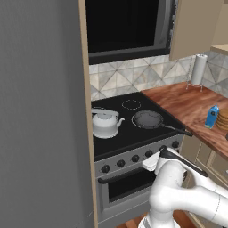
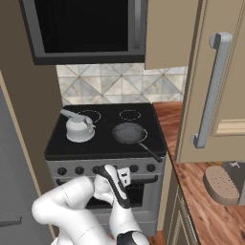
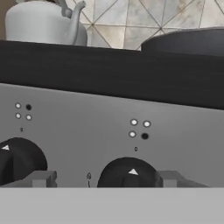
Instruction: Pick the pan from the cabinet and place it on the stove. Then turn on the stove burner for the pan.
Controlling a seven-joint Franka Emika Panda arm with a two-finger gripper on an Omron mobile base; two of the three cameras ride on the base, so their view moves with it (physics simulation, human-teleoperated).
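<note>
Stove (image 1: 116,143): black glass cooktop with thin white burner rings, above a grey steel front.
Front right burner: the pan (image 1: 148,119) sits flat on it, its thin black handle running to the cooktop's front right corner.
Front left burner: white kettle (image 1: 105,124), upright, well apart from the pan.
Counter (image 1: 185,105): wood top right of the stove; carries a paper towel roll (image 1: 198,70) and a blue carton (image 1: 212,116).

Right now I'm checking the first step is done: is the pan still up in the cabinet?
No, the pan sits on the stove at its front right ring, beside the white kettle.
</note>
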